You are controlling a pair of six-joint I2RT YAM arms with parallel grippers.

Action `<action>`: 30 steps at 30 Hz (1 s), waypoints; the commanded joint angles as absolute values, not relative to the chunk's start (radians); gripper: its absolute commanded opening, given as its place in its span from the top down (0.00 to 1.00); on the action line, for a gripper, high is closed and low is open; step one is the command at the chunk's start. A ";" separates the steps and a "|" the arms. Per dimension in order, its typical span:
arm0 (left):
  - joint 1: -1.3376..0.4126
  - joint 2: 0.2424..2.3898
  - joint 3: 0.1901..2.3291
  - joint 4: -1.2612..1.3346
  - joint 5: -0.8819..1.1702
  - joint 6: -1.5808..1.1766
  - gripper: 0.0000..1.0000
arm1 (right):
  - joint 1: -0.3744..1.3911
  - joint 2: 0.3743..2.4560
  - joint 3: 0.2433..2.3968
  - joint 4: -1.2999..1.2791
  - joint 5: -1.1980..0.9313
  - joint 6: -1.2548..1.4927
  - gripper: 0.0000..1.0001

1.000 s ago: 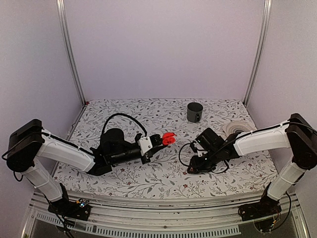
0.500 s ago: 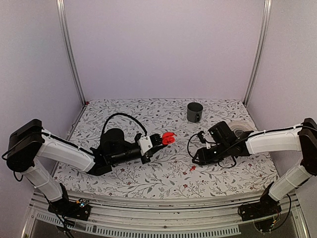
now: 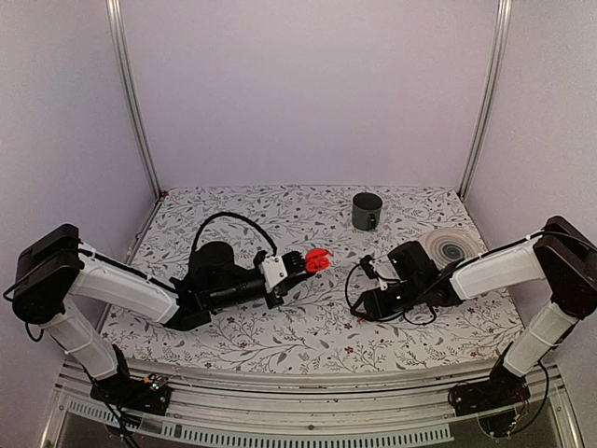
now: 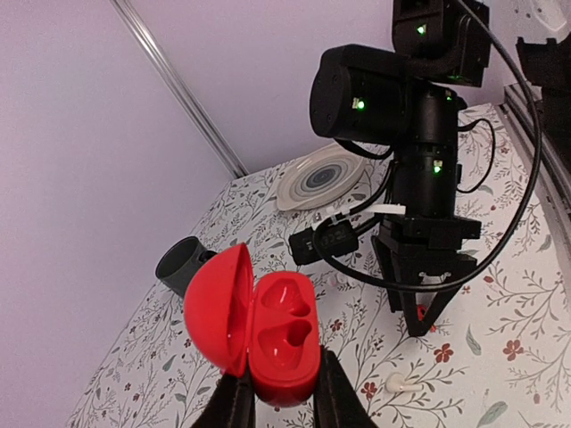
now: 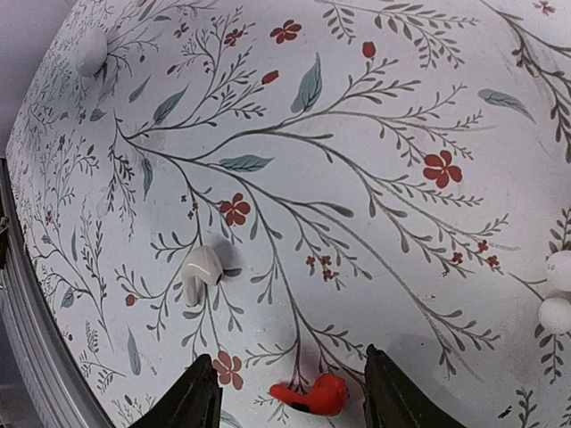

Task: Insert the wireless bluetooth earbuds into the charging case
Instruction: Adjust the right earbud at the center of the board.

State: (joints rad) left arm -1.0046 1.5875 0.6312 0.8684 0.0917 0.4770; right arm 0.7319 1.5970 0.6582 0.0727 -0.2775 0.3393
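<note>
While the left gripper (image 4: pixel 281 406) pinched the open red case (image 4: pixel 281 343), the right gripper (image 5: pixel 287 357) stood spread astride the red earbud (image 5: pixel 312 395), which lay crosswise between its fingers.

In the left wrist view the left tool (image 4: pixel 284 401) is cut by the bottom edge. Only two dark finger ends show, and the lower end of the red charging case (image 4: pixel 284 343) shows in front of them. The case's open lid hides part of the grey mug (image 4: pixel 181 261). In the right wrist view the right tool (image 5: pixel 287 379) is also cropped to two finger ends, with the red earbud (image 5: pixel 312 395) close to that bottom edge. Two white round things (image 5: pixel 555 315) at the right edge are cut off and cannot be identified. From above, a small bit of the red earbud can be made out at the right tool's finger tips.
</note>
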 commanded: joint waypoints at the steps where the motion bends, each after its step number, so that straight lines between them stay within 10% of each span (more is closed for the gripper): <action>1: -1.019 1.573 0.654 0.858 0.081 0.465 1.00 | 0.730 1.646 0.657 0.160 -0.316 0.331 0.44; 30: -1.022 1.574 0.661 0.844 0.062 0.457 1.00 | 0.733 1.450 0.572 0.086 -0.269 0.380 0.42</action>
State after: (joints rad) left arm -1.0054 1.5875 0.6392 0.8471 0.0719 0.4660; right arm 0.7433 1.4998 0.5724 0.0887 -0.3092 0.4007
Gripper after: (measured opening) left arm 0.191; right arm 0.578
